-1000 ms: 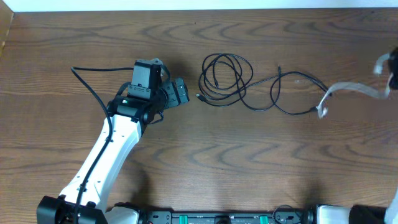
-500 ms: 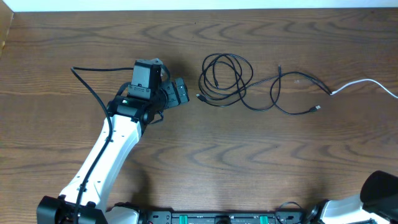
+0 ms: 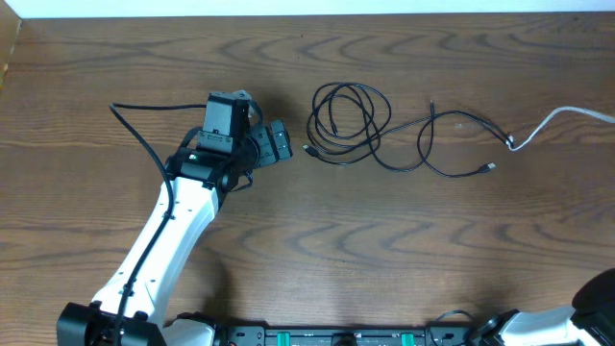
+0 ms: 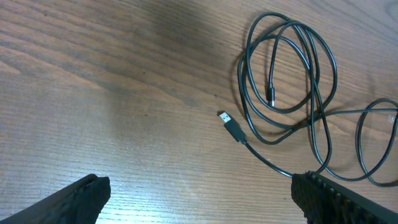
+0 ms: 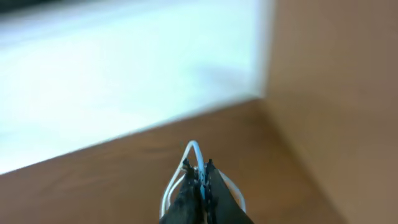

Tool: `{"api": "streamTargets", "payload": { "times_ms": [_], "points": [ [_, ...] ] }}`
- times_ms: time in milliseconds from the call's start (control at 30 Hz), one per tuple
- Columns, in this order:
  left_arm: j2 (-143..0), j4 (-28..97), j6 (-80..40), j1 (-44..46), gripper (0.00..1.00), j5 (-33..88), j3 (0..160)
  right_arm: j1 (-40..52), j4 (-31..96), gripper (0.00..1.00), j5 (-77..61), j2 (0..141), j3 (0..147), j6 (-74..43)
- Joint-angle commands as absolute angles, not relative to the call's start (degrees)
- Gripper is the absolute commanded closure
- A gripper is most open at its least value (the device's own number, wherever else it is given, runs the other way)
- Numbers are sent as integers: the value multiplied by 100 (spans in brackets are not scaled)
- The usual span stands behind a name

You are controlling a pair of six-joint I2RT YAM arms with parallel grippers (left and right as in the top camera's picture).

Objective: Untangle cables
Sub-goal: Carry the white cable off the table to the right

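Black cables lie at mid-table: a coiled one (image 3: pixel 348 123) and a looser loop (image 3: pixel 447 144) trailing right from it. In the left wrist view the coil (image 4: pixel 292 74) and its USB plug (image 4: pixel 231 126) lie ahead of my left gripper (image 4: pixel 200 183), which is open and holds nothing. In the overhead view the left gripper (image 3: pixel 274 142) sits just left of the coil. The white cable (image 3: pixel 562 117) runs from the black loop's right tip off the right edge. My right gripper (image 5: pixel 200 169) is shut on a bight of that white cable (image 5: pixel 194 148), lifted above the table.
The left arm (image 3: pixel 173 226) stretches diagonally from the bottom left with its own thick black wire (image 3: pixel 135 130). Part of the right arm (image 3: pixel 601 293) shows at the bottom right corner. The table's far edge (image 3: pixel 307 13) meets a white wall.
The white cable has been drawn rightward and upward; its free end slid from beside the black loop's plug up to the loop's right tip. The right arm left the overhead's right edge. Left arm still.
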State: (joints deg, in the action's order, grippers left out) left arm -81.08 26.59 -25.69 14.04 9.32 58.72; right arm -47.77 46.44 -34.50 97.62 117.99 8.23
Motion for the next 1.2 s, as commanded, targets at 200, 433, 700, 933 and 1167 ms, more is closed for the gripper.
{"api": "streamTargets", "payload": {
  "times_ms": [200, 433, 700, 933, 1167],
  "points": [
    [-8049, 2659, -2561, 1404, 0, 943, 5872, -5763, 4174, 99, -8200, 9463, 11810, 963],
    [-8049, 2659, -2561, 1404, 0, 943, 5872, -5835, 4737, 99, -6707, 9465, 11810, 1144],
    [-8049, 2659, -2561, 1404, 0, 945, 5872, -5719, 4646, 99, -4665, 9583, 11806, 1603],
    [-8049, 2659, -2561, 1404, 0, 945, 5872, -5712, 4346, 99, -3236, 10239, 11806, 1643],
    [-8049, 2659, -2561, 1404, 0, 945, 5872, -5769, 4477, 99, -2231, 11093, 11688, 1623]
  ]
}}
